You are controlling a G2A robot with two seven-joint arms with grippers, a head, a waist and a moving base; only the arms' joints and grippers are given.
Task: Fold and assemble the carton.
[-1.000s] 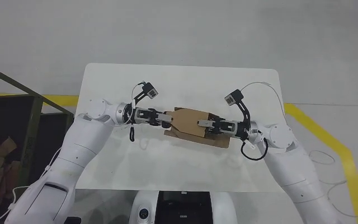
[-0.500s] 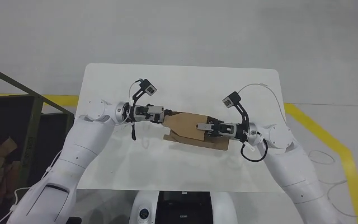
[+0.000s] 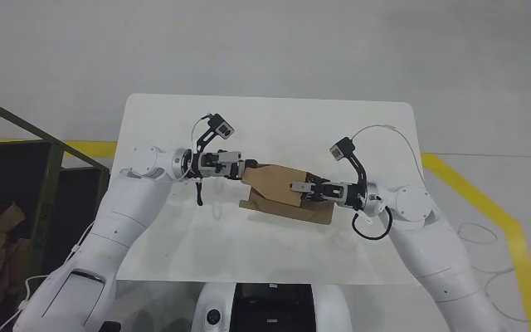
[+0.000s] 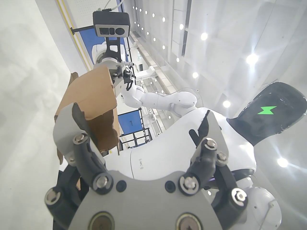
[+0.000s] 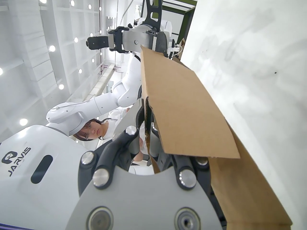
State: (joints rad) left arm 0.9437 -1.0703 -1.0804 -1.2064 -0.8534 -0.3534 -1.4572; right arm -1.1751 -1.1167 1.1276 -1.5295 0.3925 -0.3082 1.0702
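We've got the brown cardboard carton [image 3: 278, 184], partly unfolded, at the middle of the white table [image 3: 166, 116] between both arms. The right gripper [image 5: 145, 111] is clamped on a flap edge; the left gripper [image 4: 139, 125] is spread wide, one finger [image 4: 72, 118] against the opposite end, gripping nothing.

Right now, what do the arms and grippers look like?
White shells on left arm and right arm, dark wrists. The left gripper and right gripper: silver plate, black bolted linkages, grey fingers, black pads. Black wrist cameras on brackets, white cable each; black cable loops below.
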